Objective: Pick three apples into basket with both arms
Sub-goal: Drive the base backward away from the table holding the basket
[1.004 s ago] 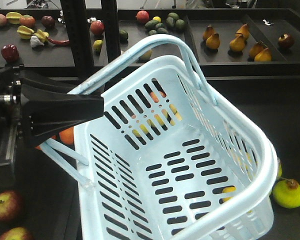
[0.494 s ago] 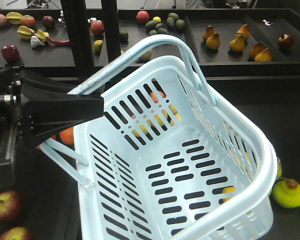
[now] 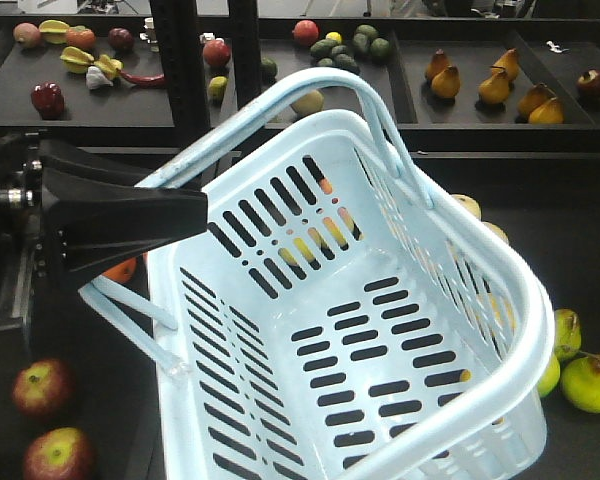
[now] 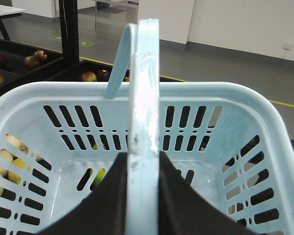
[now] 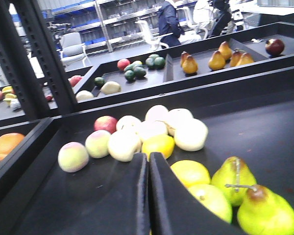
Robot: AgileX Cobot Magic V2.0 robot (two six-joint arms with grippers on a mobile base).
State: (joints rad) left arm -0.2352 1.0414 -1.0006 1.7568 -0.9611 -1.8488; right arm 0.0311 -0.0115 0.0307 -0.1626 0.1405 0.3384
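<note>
Holds the pale blue slotted plastic basket (image 3: 310, 290) by both hoop handles in the black left gripper (image 4: 143, 164), fingers clamped on both sides of them; nothing inside yet. Two round dark red apples (image 3: 42, 387) on the black table (image 3: 110, 400), at 7 o'clock from the basket, just under the left arm. Black right gripper (image 5: 148, 193) pressed closed on nothing, above pale round fruits (image 5: 137, 134) and yellow-green pears (image 5: 264, 213), no dark apple near. Probably calls for a long reach of the free right arm toward 9 o'clock, across the basket.
</note>
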